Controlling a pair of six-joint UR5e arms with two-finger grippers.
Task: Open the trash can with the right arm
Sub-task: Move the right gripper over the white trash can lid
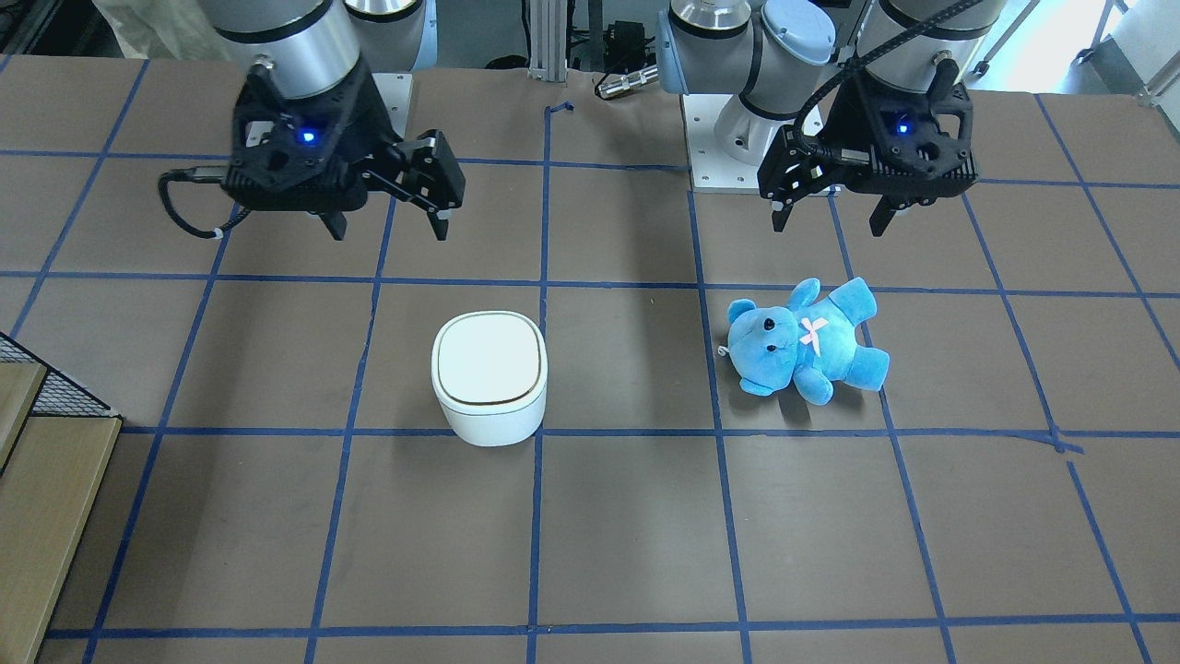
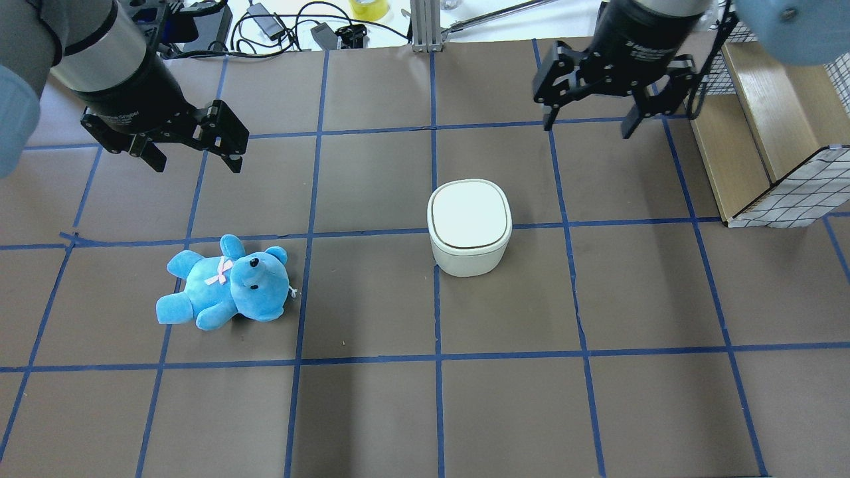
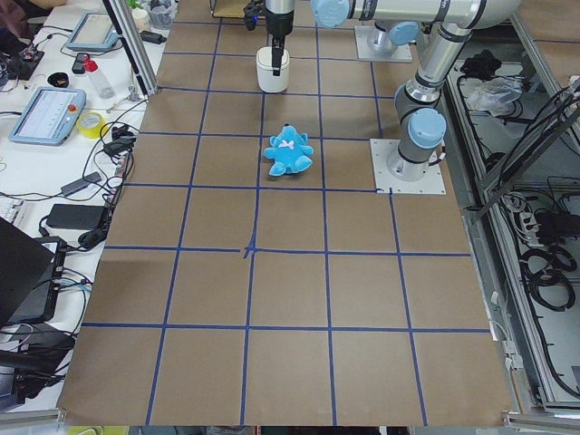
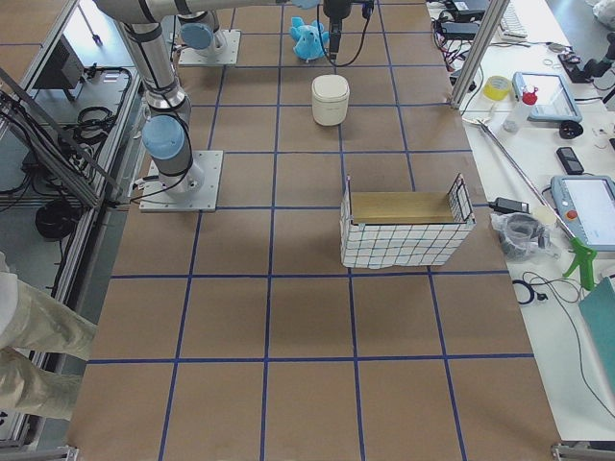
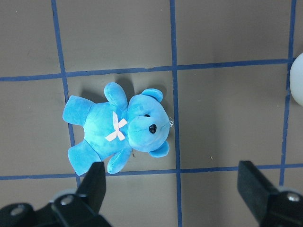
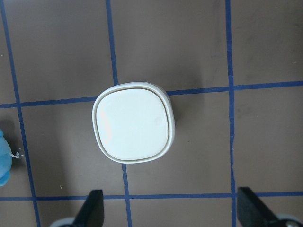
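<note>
The white trash can (image 2: 469, 227) stands mid-table with its lid shut flat; it also shows in the front view (image 1: 489, 376), the right wrist view (image 6: 133, 123), the left side view (image 3: 272, 71) and the right side view (image 4: 330, 99). My right gripper (image 2: 587, 124) hangs open and empty above the table, beyond and to the right of the can; in the front view (image 1: 387, 226) it is on the left. My left gripper (image 2: 196, 162) is open and empty above the blue teddy bear (image 2: 224, 283).
The teddy bear (image 1: 805, 339) lies on its back left of the can, and shows in the left wrist view (image 5: 118, 131). A wire-mesh basket with a wooden box (image 2: 764, 146) stands at the table's right edge. Blue tape lines grid the brown table (image 2: 372, 405).
</note>
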